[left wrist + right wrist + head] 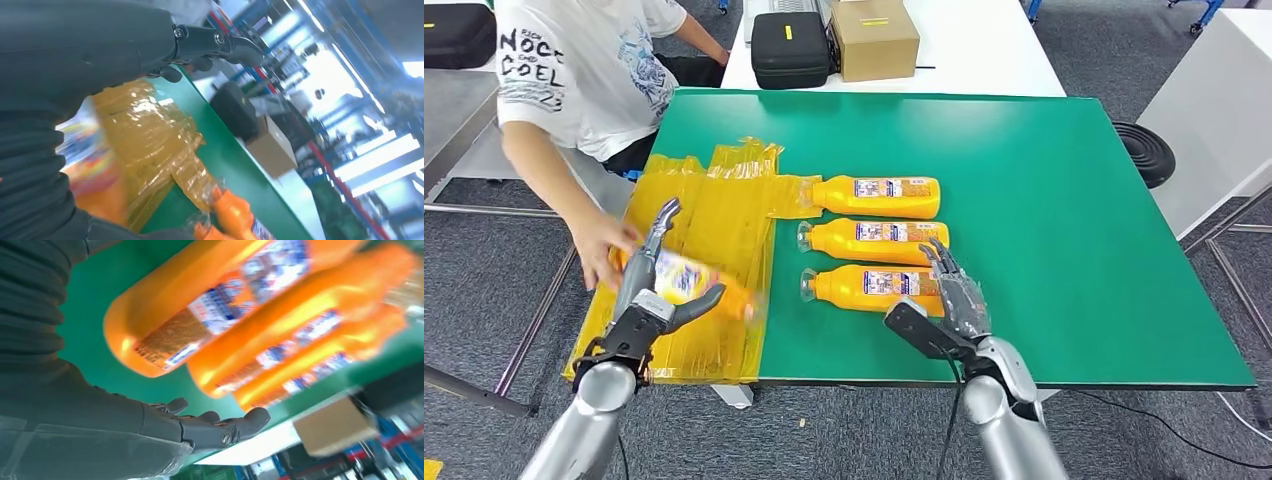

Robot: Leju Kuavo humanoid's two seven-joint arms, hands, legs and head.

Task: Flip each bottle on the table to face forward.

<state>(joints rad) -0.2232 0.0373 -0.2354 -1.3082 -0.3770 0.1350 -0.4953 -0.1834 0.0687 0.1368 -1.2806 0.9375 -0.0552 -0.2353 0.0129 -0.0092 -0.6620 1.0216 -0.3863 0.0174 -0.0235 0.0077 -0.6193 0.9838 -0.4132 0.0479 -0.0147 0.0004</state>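
Three orange bottles lie side by side on our green counter (1064,200), all with caps pointing toward the yellow plastic sheet (724,200) and labels facing up: the far bottle (879,196), the middle bottle (876,240) and the near bottle (869,286). The far bottle's neck rests at the edge of the sheet.

Our right robot hand (951,290) hangs just over the base end of the near bottle, fingers spread and straight, palm toward the bottles, holding nothing. From the right wrist view the three bottles sit close beyond its fingertips (250,421), which we see extended and apart from them.

Our left robot hand (656,290) is over the yellow sheet at the counter's left side. A fourth bottle (694,280), blurred, shows between its thumb and its raised fingers; a person's hand is moving it, and our left hand is open and holds nothing. In the left wrist view the crinkled sheet and a blurred orange shape sit right against the hand.

A person in a white printed T-shirt (574,70) sits at the counter's left corner, and the person's hand (604,250) reaches to the sheet's edge just beside our left robot hand.

On the white table behind, a black case (789,48) sits touching a cardboard box (874,38).
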